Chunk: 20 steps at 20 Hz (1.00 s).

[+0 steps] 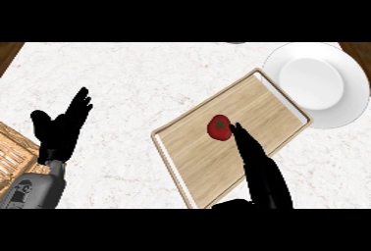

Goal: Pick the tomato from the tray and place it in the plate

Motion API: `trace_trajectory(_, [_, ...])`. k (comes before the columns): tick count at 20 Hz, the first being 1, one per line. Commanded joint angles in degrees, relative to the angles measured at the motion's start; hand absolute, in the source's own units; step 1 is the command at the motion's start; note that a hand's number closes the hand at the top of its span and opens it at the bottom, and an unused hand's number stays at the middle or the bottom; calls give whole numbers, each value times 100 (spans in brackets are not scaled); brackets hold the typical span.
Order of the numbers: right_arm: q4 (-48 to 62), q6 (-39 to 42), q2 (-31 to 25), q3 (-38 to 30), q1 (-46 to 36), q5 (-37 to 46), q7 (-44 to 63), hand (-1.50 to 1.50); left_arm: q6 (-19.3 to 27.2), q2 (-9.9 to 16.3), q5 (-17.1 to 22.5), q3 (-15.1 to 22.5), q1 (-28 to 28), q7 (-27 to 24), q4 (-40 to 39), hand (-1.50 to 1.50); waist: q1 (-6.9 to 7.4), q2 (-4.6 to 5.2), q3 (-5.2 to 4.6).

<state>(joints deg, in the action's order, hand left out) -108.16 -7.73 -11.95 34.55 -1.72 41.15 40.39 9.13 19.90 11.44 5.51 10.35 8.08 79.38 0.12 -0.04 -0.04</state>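
at the far left edge a piece of woven light-brown wicker, probably a basket (pixel 14 149), pokes onto the white marbled table (pixel 138 88). just beside it the left black robot hand (pixel 58 130) rests on its grey forearm, fingers straight and pointing up, thumb out to the side, holding nothing and taking no part in the work.

toward the middle lies the pale rectangular wooden tray (pixel 210 166) with its raised rim, set at a slant on the table. the small round red tomato (pixel 220 127) with its dark green stem patch sits on the tray's floor, roughly midway along it and nearer the upper left rim. it looks smooth, whole and a little taller than wide, resting on its own, not lifted.

the right black robot hand (pixel 257 166) comes up from the lower edge over the tray, its fingers stretched out straight, their tips just at the tomato's right side; whether they touch it i cannot tell. the fingers are not curled round the fruit, so nothing is gripped.

at the upper right the round white plate (pixel 348 105) sits with the tray's far corner at or slightly over its rim, and it holds nothing.

my reading: the task is at its beginning. the reach is nearly complete, while the grasp, the lift, the carry to the plate and the release are all left.
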Motion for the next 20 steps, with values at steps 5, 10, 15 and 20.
trace_trajectory(5, [483,1174,384,-171,-675,51,725,-150,-248,-81,-95,-279,21,-121,-194,0,-3,4,2])
trace_trajectory(10, [989,1244,784,-197,-628,135,558,-150,-267,-215,-348,-311,84,156,-39,0,-15,4,4])
trace_trajectory(15, [1241,1512,1081,-325,-911,411,784,-150,-482,-210,-347,-593,333,175,-244,0,-19,4,4])
trace_trajectory(20, [1795,1045,1188,-78,-1132,525,883,-150,-503,-483,-548,-488,-62,23,-26,0,3,4,4])
